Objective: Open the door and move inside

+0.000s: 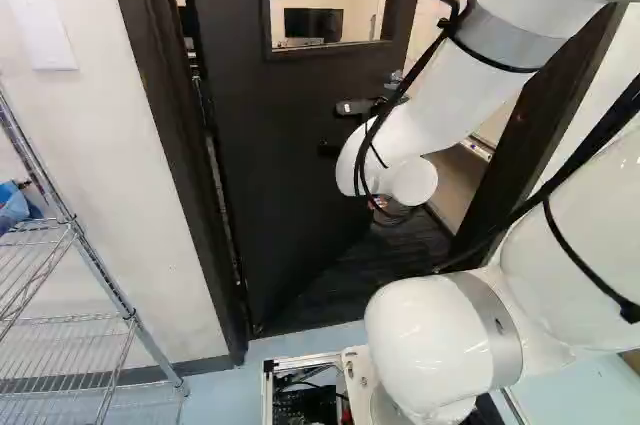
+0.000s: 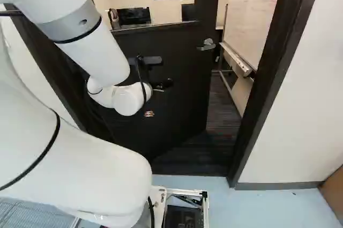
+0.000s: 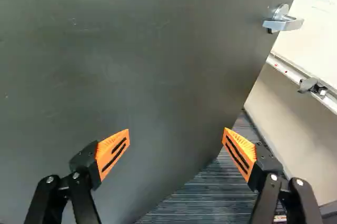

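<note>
The dark door (image 1: 270, 175) (image 2: 182, 99) stands partly open, swung away from me into the room, with floor showing past its free edge. Its silver lever handle (image 2: 206, 45) sits near that edge. My gripper (image 2: 162, 84) is in front of the door, on the hinge side of the handle, its fingers mostly hidden by the arm. In the wrist view the gripper (image 3: 176, 133) is open, holding nothing, with the door surface (image 3: 131, 66) ahead. The handle (image 3: 281, 21) lies beyond and beside the orange finger with the whiteboard behind it. Contact with the door cannot be told.
A dark frame (image 2: 273, 72) borders the doorway on the right, another post (image 1: 180, 135) on the left. A wire rack (image 1: 75, 235) stands left of the doorway. Inside, a whiteboard (image 2: 252, 13) with a tray (image 3: 295, 76) stands past the door's free edge, over dark carpet (image 2: 220, 115).
</note>
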Available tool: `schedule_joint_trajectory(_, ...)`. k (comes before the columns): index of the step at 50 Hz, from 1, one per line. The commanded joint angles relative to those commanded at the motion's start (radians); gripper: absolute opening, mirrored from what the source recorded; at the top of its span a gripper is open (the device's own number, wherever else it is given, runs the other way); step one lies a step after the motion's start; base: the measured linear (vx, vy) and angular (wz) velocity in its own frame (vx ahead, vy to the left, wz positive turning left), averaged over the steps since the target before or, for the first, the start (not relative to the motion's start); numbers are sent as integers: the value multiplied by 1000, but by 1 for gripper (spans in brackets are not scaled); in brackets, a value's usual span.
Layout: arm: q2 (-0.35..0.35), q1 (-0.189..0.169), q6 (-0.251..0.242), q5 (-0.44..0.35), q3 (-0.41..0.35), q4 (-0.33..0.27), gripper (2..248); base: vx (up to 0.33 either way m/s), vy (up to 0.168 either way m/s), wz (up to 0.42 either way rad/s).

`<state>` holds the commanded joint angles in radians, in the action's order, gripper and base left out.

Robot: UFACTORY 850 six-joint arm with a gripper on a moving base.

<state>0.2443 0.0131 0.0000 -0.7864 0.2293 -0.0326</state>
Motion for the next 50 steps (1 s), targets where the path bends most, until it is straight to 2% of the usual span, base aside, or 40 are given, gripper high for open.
schedule_joint_trajectory(50,0,0,0,0,0,0,247,80,36,-7)
